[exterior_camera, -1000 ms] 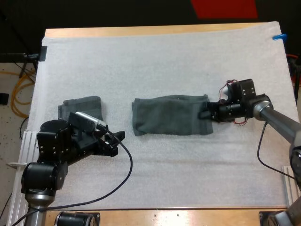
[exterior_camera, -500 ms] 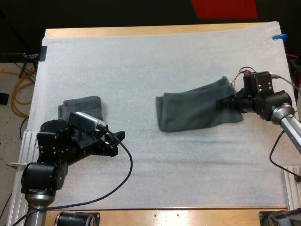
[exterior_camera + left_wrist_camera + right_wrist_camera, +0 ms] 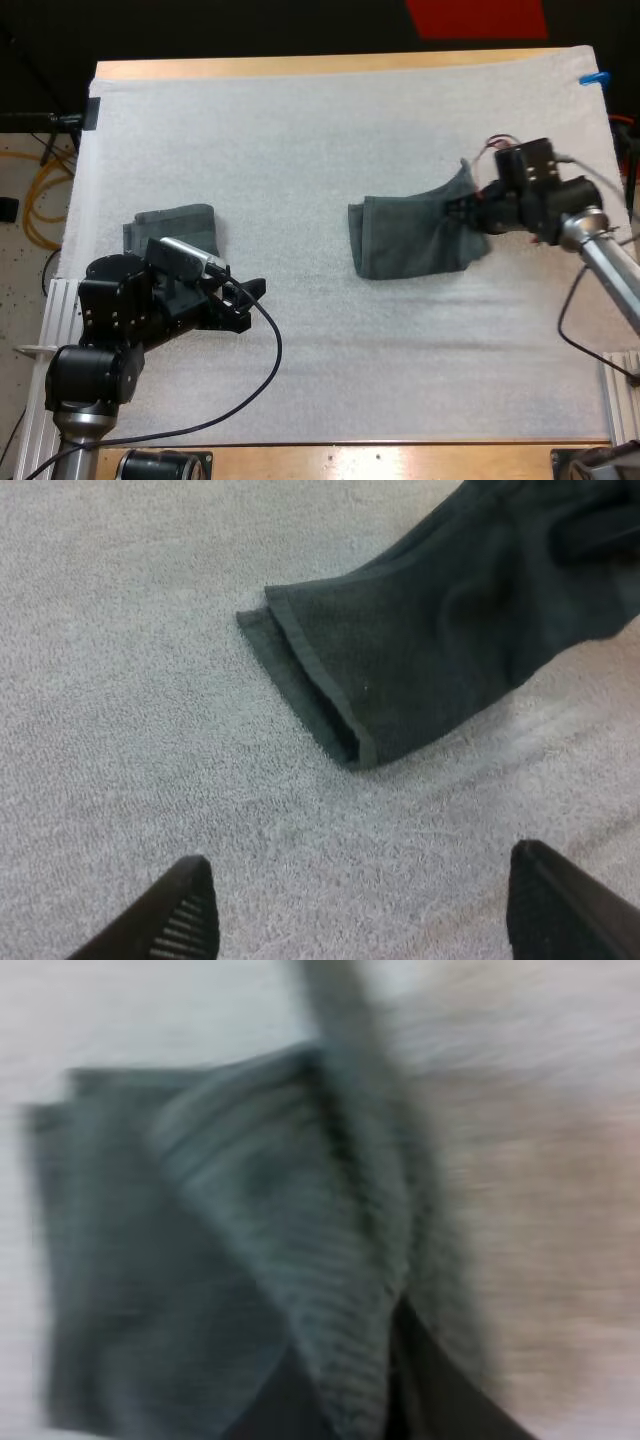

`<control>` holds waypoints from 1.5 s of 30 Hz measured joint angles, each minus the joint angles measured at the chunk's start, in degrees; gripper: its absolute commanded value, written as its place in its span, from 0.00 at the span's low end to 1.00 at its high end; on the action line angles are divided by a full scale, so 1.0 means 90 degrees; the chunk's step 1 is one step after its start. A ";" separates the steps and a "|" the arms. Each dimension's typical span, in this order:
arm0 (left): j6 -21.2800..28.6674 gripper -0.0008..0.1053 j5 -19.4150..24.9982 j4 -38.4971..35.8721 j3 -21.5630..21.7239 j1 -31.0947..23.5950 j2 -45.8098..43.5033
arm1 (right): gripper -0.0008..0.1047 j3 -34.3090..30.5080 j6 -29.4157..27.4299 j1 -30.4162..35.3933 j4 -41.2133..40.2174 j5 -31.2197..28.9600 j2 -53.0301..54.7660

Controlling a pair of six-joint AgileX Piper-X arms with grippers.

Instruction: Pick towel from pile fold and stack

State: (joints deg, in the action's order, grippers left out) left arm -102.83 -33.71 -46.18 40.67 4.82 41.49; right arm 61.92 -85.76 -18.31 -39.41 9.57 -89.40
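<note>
A dark grey-green folded towel [image 3: 410, 235] lies on the white mat right of centre, its right edge lifted. My right gripper [image 3: 470, 208] is shut on that raised edge, and the right wrist view shows the towel [image 3: 250, 1260] bunched up between the fingers. A second, small folded towel [image 3: 180, 225] rests at the left of the mat, just behind my left arm. My left gripper [image 3: 250, 295] hovers high over bare mat, open, its fingertips [image 3: 180, 910] wide apart. In the left wrist view the folded towel's [image 3: 430, 640] near corner lies ahead of those fingers.
The white mat [image 3: 330, 130] covers most of the wooden table [image 3: 300, 65]. Wide bare mat stretches behind and in front of the towels.
My right gripper dragged the towel to the right and lifted its right edge, then came back left a little, folding the cloth shorter. The left arm has stayed still.
</note>
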 measured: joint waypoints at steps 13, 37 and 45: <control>0.0000 0.58 0.0000 0.0000 0.0000 0.0000 0.0000 | 0.02 0.0089 0.1827 -0.0832 0.1552 0.1503 -0.1378; 0.0000 0.58 0.0000 0.0000 0.0000 0.0000 0.0000 | 0.72 0.0089 0.2007 -0.0957 0.2220 0.3038 -0.1463; 0.0000 0.58 0.0000 0.0000 -0.0061 0.0000 0.0000 | 0.72 0.0058 0.2027 -0.1639 0.2163 0.2704 -0.1720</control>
State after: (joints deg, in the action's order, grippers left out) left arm -102.83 -33.71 -46.18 40.12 4.82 41.49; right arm 62.44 -67.52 -33.06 -19.94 33.91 -104.88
